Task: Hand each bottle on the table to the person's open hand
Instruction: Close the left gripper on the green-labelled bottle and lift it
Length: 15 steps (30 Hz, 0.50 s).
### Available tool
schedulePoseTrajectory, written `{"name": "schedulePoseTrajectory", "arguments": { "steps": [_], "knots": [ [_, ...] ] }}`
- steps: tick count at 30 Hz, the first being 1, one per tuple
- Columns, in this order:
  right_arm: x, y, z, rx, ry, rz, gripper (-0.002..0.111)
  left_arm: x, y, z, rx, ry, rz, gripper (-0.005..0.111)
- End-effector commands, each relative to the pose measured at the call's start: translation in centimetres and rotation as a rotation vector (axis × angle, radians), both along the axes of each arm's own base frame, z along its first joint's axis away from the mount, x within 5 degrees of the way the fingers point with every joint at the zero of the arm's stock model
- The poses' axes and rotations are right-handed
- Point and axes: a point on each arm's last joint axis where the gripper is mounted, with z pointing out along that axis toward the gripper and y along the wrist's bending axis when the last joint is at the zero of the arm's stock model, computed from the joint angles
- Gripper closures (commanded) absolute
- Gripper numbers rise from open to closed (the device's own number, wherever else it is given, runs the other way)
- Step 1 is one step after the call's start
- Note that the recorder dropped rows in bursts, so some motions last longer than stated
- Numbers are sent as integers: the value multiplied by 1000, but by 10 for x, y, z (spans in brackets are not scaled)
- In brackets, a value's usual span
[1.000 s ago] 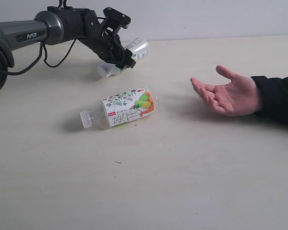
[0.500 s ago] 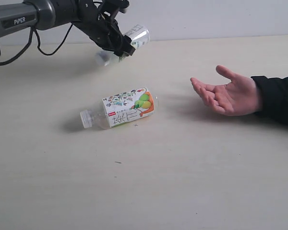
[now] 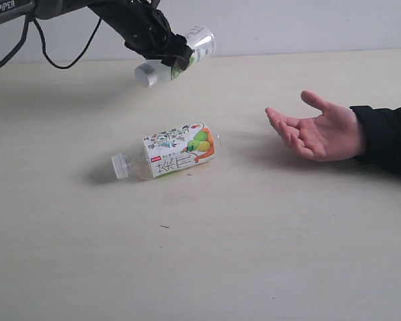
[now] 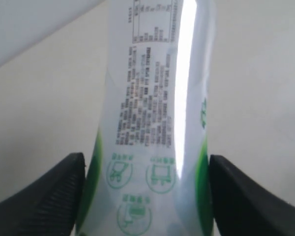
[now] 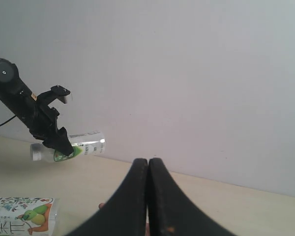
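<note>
- The left gripper [image 3: 168, 55] is clamped across the middle of the small clear bottle [image 3: 200, 43] with the green-and-white label, one black finger on each side of the label.
- This bottle hangs in the air over the far left part of the bench [image 3: 254, 254]. It lies roughly level, with its white cap [image 3: 146, 74] tilted down to the left and its base up to the right.
- The left wrist view shows fine print and green recycling marks on the label between the fingers.
- The clear bottle with the white fruit label [image 3: 177, 154] lies on its side on the bench, left of centre. Its cap [image 3: 120, 165] points left and toward the near side.
- The person's hand [image 3: 314, 130] rests open, palm up, on the right side of the bench. It comes from a dark sleeve [image 3: 387, 137], and its fingers point left toward the bottles.
- The hand is well apart from both bottles.
- The right gripper [image 5: 148, 163] is clenched with nothing in it, its two fingers pressed together; it does not appear in the exterior view.
</note>
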Motion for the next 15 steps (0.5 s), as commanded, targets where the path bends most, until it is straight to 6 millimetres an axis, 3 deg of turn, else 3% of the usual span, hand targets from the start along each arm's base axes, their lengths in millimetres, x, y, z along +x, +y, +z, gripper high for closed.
{"name": "schedulePoseTrajectory", "arguments": {
  "steps": [1,8,15],
  "knots": [
    [0,0,-1,0,-3,-5,108,-13,-12,24,-18,23,-20,107],
    [0,0,-1,-2,-4,-6,108,-34,-41,45,-1,27,-31,107],
    [0,0,-1,0,-3,-5,108,-59,-51,55,-24,51,-15,107]
  ]
}}
